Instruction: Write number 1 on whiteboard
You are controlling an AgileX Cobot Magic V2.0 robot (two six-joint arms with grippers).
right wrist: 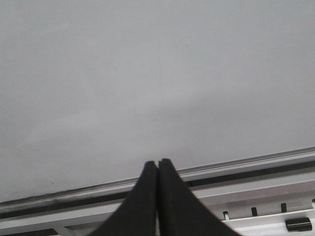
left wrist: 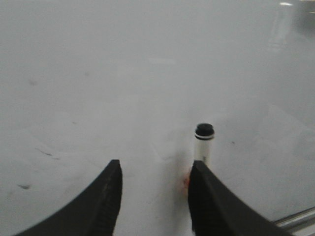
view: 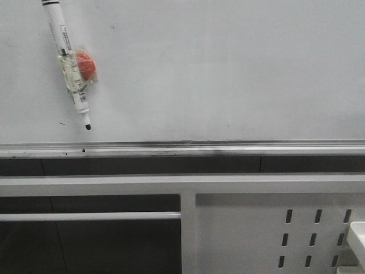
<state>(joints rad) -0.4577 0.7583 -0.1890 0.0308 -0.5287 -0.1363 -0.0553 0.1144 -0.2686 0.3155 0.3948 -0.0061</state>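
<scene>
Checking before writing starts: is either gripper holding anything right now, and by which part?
Nothing is held. The left gripper is open beside the marker; the right gripper is shut empty.

Lab test rig: whiteboard (view: 228, 74) mounted over perforated metal panel (view: 274, 234)

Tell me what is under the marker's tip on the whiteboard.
Below the marker tip, bare whiteboard and its silver ledge; no stroke shows. Board behind the taped red piece is hidden.

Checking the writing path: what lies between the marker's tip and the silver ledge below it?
Only bare whiteboard separates the marker tip from the ledge, as the front view shows.
</scene>
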